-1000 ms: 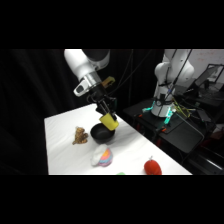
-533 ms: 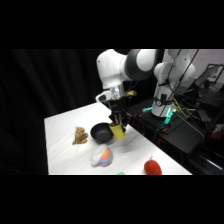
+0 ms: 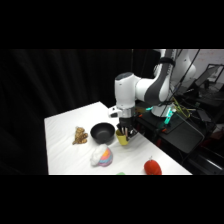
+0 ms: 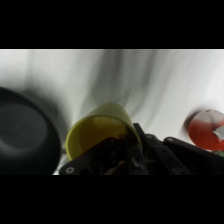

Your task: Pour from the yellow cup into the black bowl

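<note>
We're seeing the gripper sitting down on the yellow cup — it's held just above the white table, just beside the black bowl.

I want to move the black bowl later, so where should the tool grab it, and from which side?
Grip the black bowl by its rim, coming straight down from above. It sits upright, shallow and wide, probably too broad to span, so pinching one wall is the likely hold. Choose the rim arc facing away from the yellow cup, which is held close beside it, with the tool at the cup.
</note>
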